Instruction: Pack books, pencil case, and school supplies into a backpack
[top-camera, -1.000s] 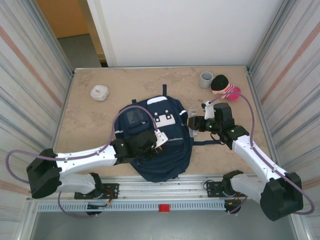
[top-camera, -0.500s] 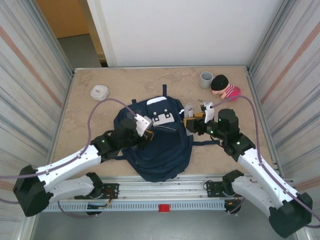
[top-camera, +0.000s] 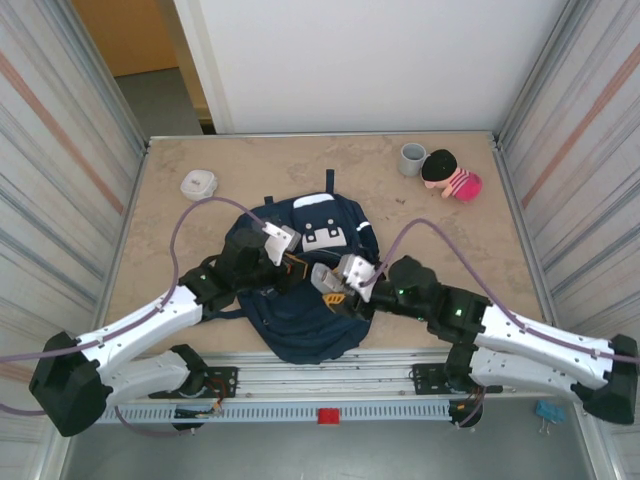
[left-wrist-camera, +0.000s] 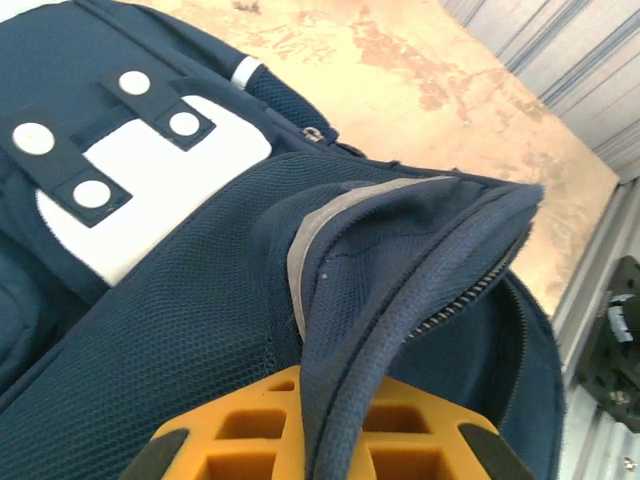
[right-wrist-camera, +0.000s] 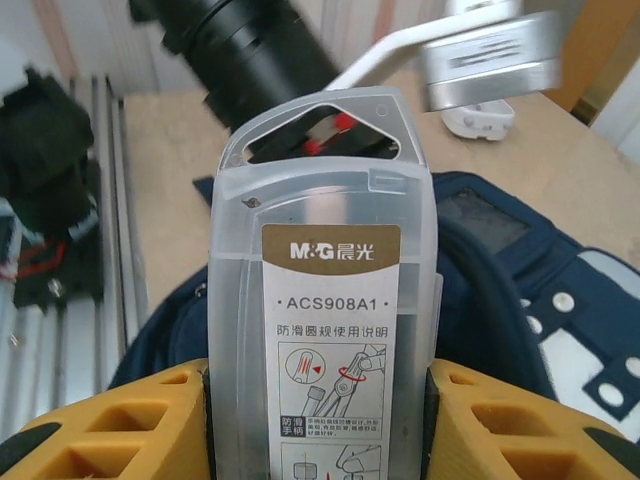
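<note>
The navy backpack (top-camera: 300, 310) lies mid-table with its white patches (top-camera: 322, 237) facing up. My left gripper (top-camera: 294, 265) is shut on the backpack's zipper edge. In the left wrist view that navy edge (left-wrist-camera: 400, 290) runs up between my yellow fingers (left-wrist-camera: 240, 440). My right gripper (top-camera: 336, 284) hovers over the backpack's middle, shut on a school supply, a clear plastic case (top-camera: 326, 274). The right wrist view shows the case (right-wrist-camera: 325, 200) upright, with a white and brown printed label, clamped between the pads (right-wrist-camera: 150, 420). The books and pencil case are out of view.
A rounded white box (top-camera: 199, 184) sits at the back left. A grey cup (top-camera: 411, 158) and a pink and black plush toy (top-camera: 452, 177) stand at the back right. Metal walls close in both sides, and a rail (top-camera: 320, 375) runs along the near edge.
My right arm swung left from the table's right side to above the backpack, carrying the case. My left gripper closed on the backpack's edge and has shifted up the bag.
</note>
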